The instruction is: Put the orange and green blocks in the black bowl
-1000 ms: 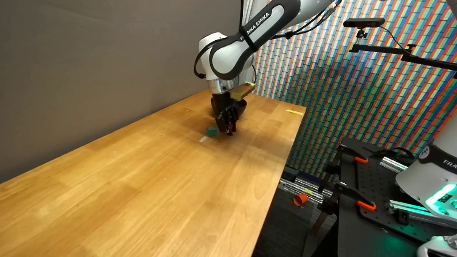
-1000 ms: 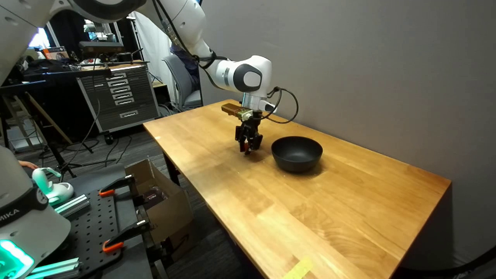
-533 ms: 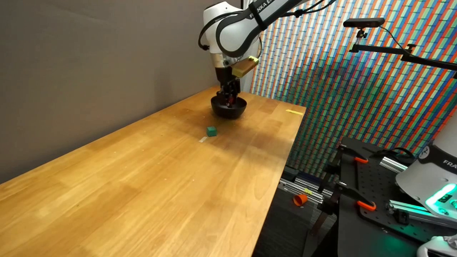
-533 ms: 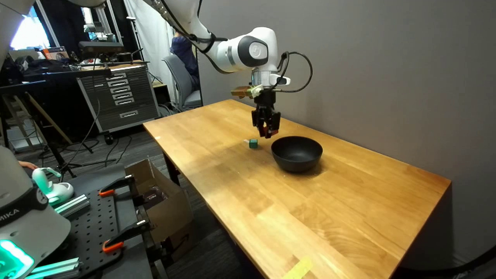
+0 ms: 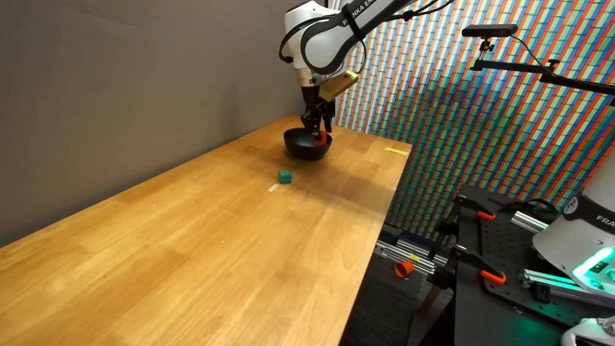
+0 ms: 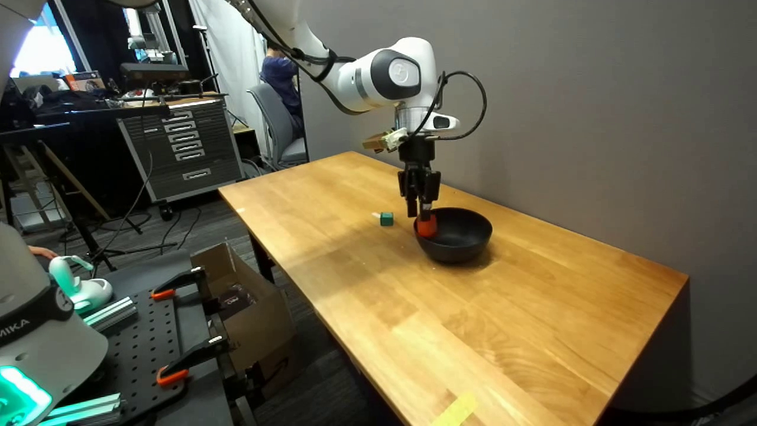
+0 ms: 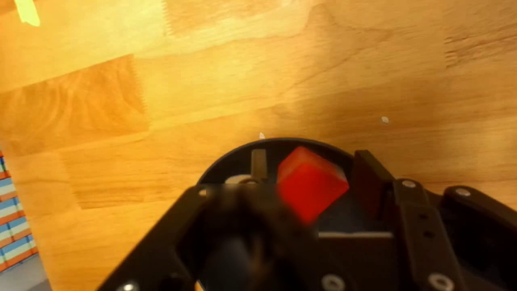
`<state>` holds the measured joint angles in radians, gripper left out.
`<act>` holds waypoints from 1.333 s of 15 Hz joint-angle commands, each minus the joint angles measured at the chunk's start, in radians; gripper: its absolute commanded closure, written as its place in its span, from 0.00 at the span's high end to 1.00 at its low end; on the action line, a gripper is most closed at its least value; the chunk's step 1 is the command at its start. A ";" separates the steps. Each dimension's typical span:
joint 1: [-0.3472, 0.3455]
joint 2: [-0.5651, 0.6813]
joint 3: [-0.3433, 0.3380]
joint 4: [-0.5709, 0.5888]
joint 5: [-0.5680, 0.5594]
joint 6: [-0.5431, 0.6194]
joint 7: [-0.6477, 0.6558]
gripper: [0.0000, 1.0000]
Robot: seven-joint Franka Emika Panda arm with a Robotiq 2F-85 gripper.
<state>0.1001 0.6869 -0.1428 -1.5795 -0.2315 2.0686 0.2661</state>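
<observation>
Orange block [image 6: 427, 227]: at the lower end of my jaws, inside the rim of the black bowl [image 6: 458, 251] as the wrist view has it, turned corner-on. On my feed its colour leans to red. Whether it touches the bowl I can't tell.
Jaws: spread; from the wrist I see the orange block between them, a gap showing to each side. One jaw is blurred there.
Black bowl: upright on the bench [image 5: 192, 250], the jaws over one side of it; in the wrist view they hide much of it from me.
Green block [image 5: 284, 177]: on the bench in both exterior views, outside the bowl and apart from it, a pale strip [image 5: 273, 188] just beside it.
Arm [image 6: 378, 77]: reaching over the bench, my wrist end pointing down.
Bench: wooden top along a grey wall [image 6: 591, 118]; yellow tape [image 5: 396, 151] lies near an edge.
Floor [image 5: 370, 298]: I pick out an orange cup [image 5: 402, 269] on its side.
Background: in an exterior view, a grey chair [image 6: 271, 115] and a person [image 6: 281, 77] in dark blue, near a drawer cabinet [image 6: 186, 148].
</observation>
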 commanded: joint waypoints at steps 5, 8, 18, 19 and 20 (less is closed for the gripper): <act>-0.014 -0.001 0.030 0.007 0.012 0.008 -0.008 1.00; -0.020 0.007 0.079 0.024 0.053 0.017 -0.051 1.00; -0.012 0.117 0.186 0.102 0.135 0.031 -0.204 1.00; -0.014 0.131 0.193 0.111 0.138 0.036 -0.223 1.00; -0.015 0.148 0.201 0.125 0.143 0.036 -0.246 1.00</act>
<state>0.0993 0.7816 0.0343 -1.5165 -0.1212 2.0936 0.0989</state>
